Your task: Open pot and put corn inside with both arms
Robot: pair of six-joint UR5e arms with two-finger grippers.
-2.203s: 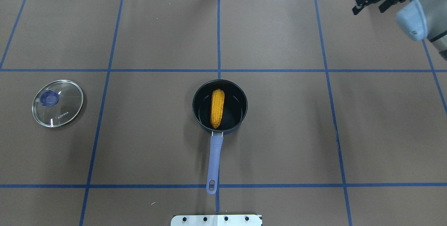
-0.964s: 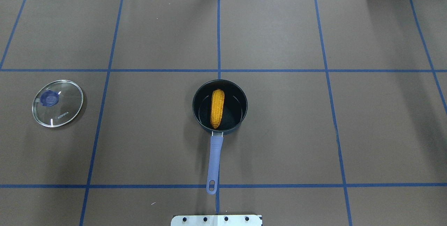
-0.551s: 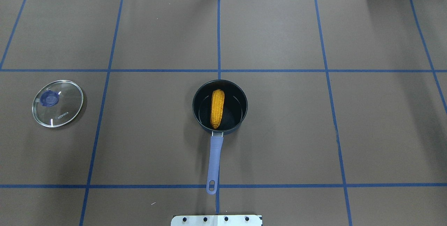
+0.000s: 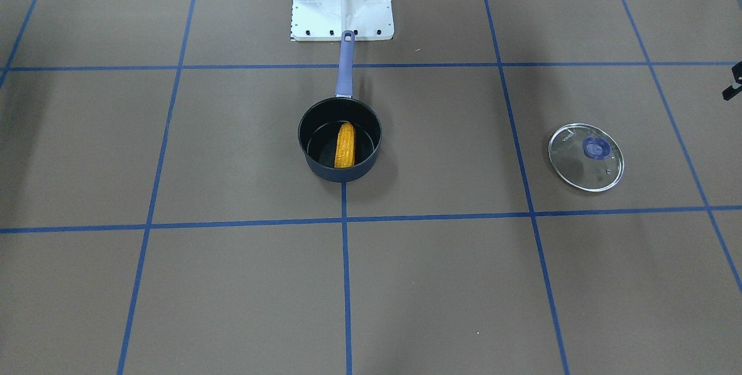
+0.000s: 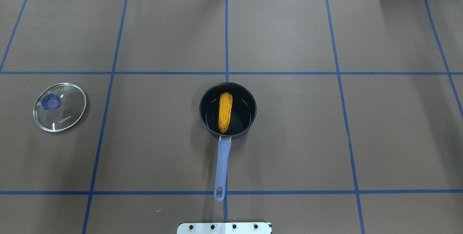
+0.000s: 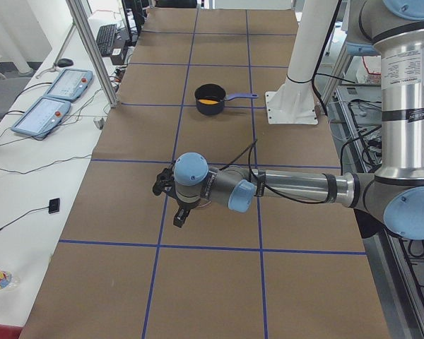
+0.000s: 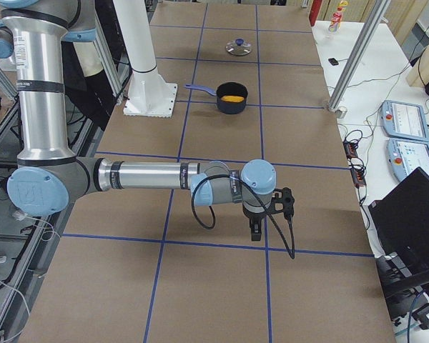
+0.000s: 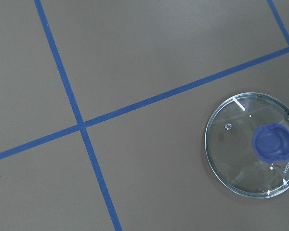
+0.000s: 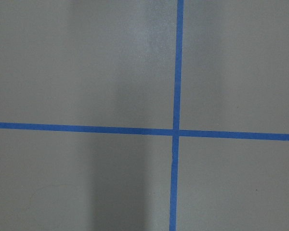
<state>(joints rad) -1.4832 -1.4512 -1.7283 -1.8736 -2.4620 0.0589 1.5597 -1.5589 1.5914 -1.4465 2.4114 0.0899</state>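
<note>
The dark navy pot (image 5: 239, 119) stands open at the table's middle, its purple handle (image 5: 222, 165) pointing toward my base. The orange-yellow corn (image 5: 225, 112) lies inside it, also seen in the front view (image 4: 345, 144). Both grippers are far from the pot and outside the overhead view. My left gripper (image 6: 175, 203) hangs over the table's left end, near the lid. My right gripper (image 7: 270, 214) hangs over the table's right end. Both are open.
The round glass lid (image 5: 65, 113) with a purple knob lies flat on the table at the left, also in the left wrist view (image 8: 241, 144). The white robot base plate (image 4: 342, 13) stands just behind the pot handle's end. Blue tape lines grid the brown table.
The right arm and gripper, at the overhead view's top right 2.2 s ago, have left that view. The pot, corn and lid have not moved.
</note>
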